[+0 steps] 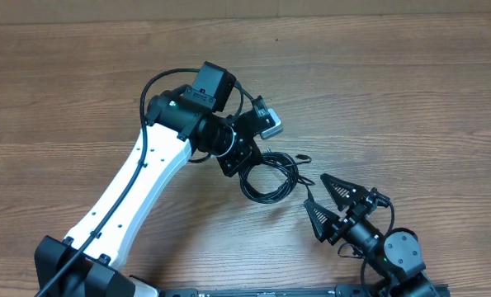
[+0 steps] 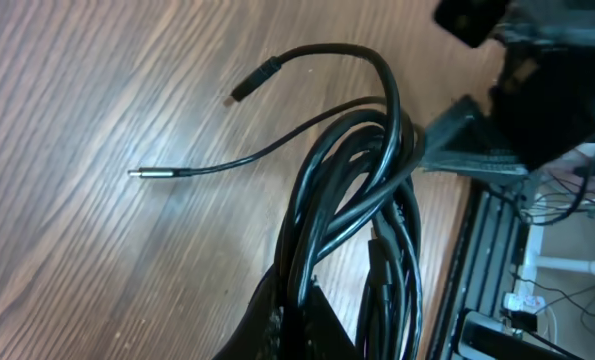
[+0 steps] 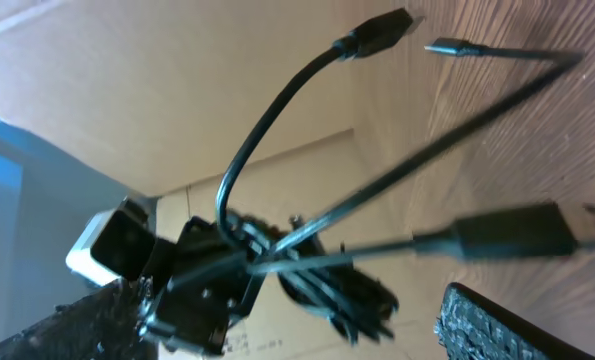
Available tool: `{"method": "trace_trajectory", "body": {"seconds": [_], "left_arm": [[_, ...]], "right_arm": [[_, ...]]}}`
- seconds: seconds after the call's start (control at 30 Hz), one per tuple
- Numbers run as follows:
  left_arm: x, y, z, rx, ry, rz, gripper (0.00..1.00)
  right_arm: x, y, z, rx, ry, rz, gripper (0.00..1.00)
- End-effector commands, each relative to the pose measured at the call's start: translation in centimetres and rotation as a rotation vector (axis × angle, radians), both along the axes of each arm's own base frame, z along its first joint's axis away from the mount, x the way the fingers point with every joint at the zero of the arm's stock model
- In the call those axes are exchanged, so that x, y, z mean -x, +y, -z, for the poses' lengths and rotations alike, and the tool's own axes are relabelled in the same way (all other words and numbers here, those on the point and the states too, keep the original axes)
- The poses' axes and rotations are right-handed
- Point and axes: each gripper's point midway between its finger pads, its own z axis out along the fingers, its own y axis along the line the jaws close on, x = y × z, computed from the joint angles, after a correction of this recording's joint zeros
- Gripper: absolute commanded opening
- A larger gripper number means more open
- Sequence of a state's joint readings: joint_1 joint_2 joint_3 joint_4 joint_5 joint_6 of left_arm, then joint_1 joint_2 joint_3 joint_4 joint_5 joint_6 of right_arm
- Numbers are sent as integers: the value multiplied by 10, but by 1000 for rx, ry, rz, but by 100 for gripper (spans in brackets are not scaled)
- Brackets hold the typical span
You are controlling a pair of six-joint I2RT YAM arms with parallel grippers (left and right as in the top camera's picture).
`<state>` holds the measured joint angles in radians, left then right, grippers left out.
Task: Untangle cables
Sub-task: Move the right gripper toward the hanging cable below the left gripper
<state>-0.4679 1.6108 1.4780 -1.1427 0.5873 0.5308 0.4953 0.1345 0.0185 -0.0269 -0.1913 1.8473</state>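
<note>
The cables [image 1: 271,180] are a small coil of thin black cords held above the wooden table, with loose plug ends [image 1: 305,157] pointing right. My left gripper [image 1: 245,167] is shut on the coil's left side. In the left wrist view the coil [image 2: 357,200] rises from the shut jaws [image 2: 302,325], and two plug ends [image 2: 252,82] [image 2: 152,173] hang beyond, above the wood. My right gripper [image 1: 313,188] is open and empty, just right of the coil. In the right wrist view its fingers [image 3: 287,305] spread wide, and the cables [image 3: 307,260] and plugs [image 3: 382,30] hang in front.
The wooden table [image 1: 410,91] spreads all around. The white left arm [image 1: 138,181] crosses from the lower left. The right arm's base [image 1: 398,252] sits at the lower right near the table's front edge. A black frame [image 2: 487,260] lies beyond that edge.
</note>
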Motion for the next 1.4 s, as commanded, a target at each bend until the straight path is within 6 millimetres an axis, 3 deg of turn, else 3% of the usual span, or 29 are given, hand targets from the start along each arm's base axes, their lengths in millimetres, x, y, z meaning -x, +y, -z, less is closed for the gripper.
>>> {"method": "trace_trajectory", "body": {"seconds": [0.0,0.23,0.33,0.5,0.63,0.77,0.97,1.13,1.37], "left_arm": [[9,-15,-18,78,-30,75,4],[22,-26,-18,73,-32,128,4],[26,-27,-16,64,-33,144,4],[29,-26,-15,59,-31,160,4],[29,-25,-15,57,-28,160,4],[29,-25,-15,57,-28,160,4],[29,-25,-14,53,-31,157,4],[19,-15,-6,-25,-58,115,4],[10,-10,-2,-76,-36,0,4]], "right_arm": [[-6,-3,8,19,14,45,94],[-19,-10,14,31,38,120,93],[-22,-12,21,52,63,140,86],[-24,-12,34,80,104,146,63],[-27,-9,27,65,78,137,61],[-27,-1,16,36,42,98,51],[-24,6,24,81,46,48,30],[-25,4,30,154,18,48,4],[-28,6,12,281,-179,29,4]]}}
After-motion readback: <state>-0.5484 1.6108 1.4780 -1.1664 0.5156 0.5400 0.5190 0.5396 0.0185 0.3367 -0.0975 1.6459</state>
